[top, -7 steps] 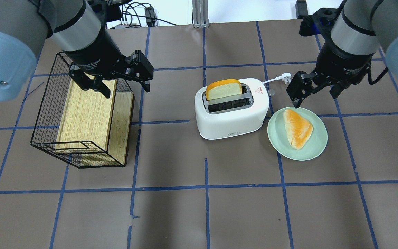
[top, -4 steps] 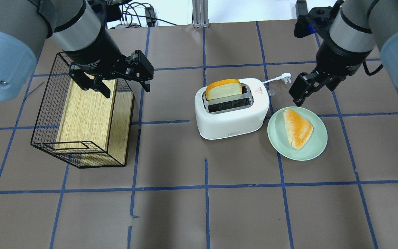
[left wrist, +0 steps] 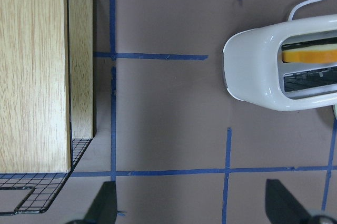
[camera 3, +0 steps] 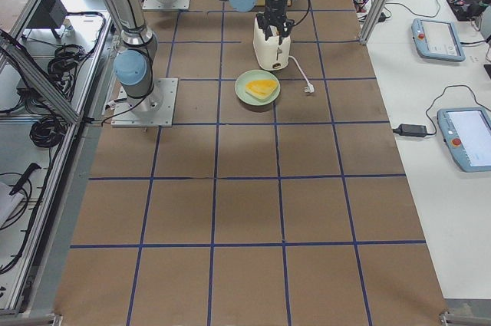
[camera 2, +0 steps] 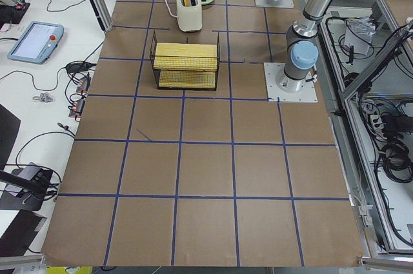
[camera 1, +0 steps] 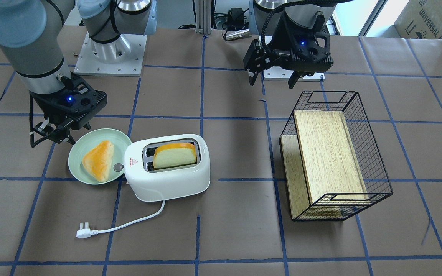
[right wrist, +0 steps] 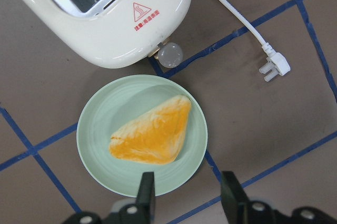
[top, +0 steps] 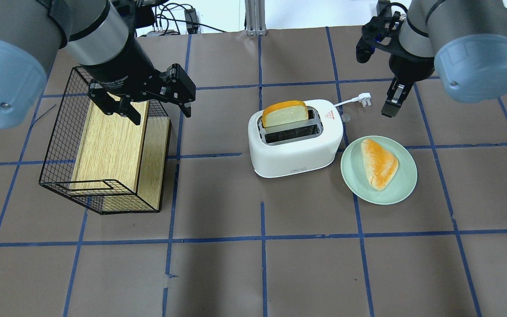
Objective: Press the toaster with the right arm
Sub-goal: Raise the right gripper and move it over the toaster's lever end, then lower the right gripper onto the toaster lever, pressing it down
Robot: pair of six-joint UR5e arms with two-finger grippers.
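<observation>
The white toaster point(top: 295, 147) stands mid-table with a bread slice point(top: 285, 113) upright in its far slot. It also shows in the front view point(camera 1: 167, 180) and the right wrist view point(right wrist: 105, 29). Its silver knob point(right wrist: 171, 54) faces the plate. Its cord ends in a plug point(top: 365, 99). My right gripper point(top: 392, 105) is open and empty. It hangs to the right of the toaster's knob end, near the plug and above the plate's far side point(camera 1: 50, 136). My left gripper point(top: 161, 113) is open and empty over the wire basket.
A green plate point(top: 350, 176) with a triangular pastry point(top: 379, 163) sits right beside the toaster's knob end. A black wire basket point(top: 60, 145) holding a wooden board point(top: 108, 145) stands at the left. The brown mat carries blue tape lines.
My right gripper has moved away from the plate's edge toward the far side of the table, and its wrist has turned. The left arm, toaster and plate have not moved.
</observation>
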